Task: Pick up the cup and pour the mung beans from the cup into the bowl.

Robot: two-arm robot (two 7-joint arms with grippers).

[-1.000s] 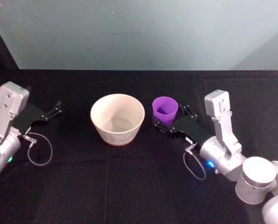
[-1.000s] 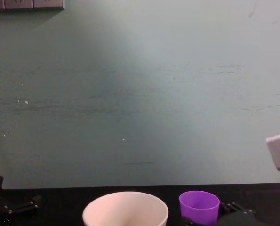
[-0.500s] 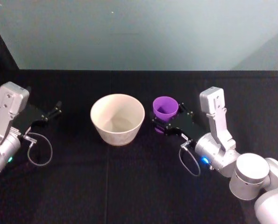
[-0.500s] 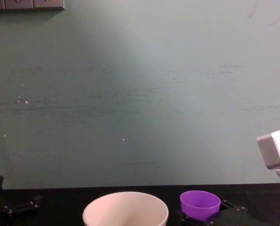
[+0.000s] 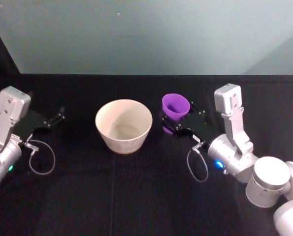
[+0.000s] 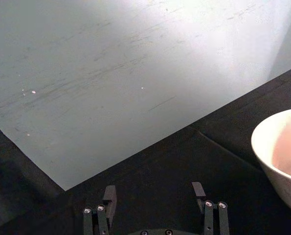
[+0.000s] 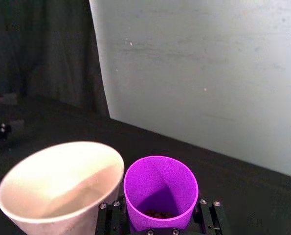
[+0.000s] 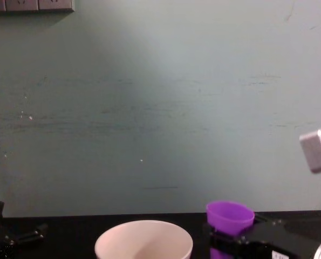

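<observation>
Head, chest and two wrist views of a black worktop before a pale green wall.

Far left: the left pincer rests low over the worktop, well apart from the bowl. In its wrist view, the pincer has its two fingers spread apart with nothing between them. Their bases are cut off by the picture's edge.

Centre: the bowl stands upright on the worktop. The chest view cuts it off below the rim, and the left wrist view shows one edge of it. We cannot make out anything inside it.

Right of centre: the cup is held just beside the bowl on the robot's right, not touching it. The right pincer is clamped on the cup's lower wall, one finger on each side. The cup's mouth leans slightly. In the chest view, its rim stands just above the bowl's rim. Its base is clear of the worktop. The right wrist view looks into the cup, where a few dark beans lie at the bottom, partly in shadow.
</observation>
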